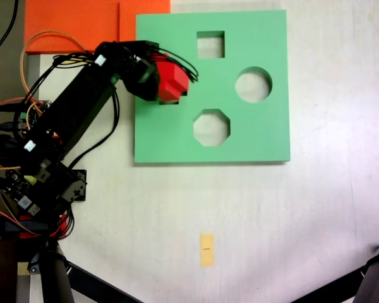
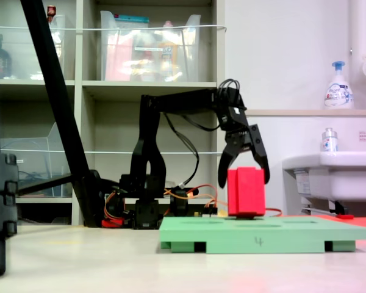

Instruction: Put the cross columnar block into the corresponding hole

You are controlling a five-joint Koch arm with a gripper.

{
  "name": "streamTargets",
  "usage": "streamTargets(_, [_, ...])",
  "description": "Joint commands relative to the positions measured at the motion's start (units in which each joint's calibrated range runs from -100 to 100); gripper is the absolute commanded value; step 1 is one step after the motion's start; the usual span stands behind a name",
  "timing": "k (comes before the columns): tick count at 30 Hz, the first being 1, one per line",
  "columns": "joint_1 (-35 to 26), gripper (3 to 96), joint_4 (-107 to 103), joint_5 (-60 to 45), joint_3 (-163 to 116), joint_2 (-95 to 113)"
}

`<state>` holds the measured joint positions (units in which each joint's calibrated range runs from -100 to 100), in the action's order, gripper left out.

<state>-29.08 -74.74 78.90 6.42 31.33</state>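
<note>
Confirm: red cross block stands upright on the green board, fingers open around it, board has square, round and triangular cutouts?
Not triangular. The first exterior view shows the green board's third visible cutout is octagonal. Otherwise right: the red cross block stands upright on it, the gripper fingers open around it.

light: bright, even | shadows: soft | focus: slightly blurry both views

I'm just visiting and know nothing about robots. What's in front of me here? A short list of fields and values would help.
Arm: one black robot arm, gripper open, its fingers either side of the block
Block: small bright red foam block, upright on the board
Board: flat green square foam board on a pale table
Fully visible cutouts: square, round, octagonal
Plus-shaped cutout: partly visible
Other: small yellow tag
</note>
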Motion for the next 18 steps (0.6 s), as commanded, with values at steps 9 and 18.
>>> streamTargets(9, [-0.78,31.0,3.53,1.17,2.95,-0.04])
streamTargets(18, [-0.83,31.9,3.53,1.17,0.96,0.66])
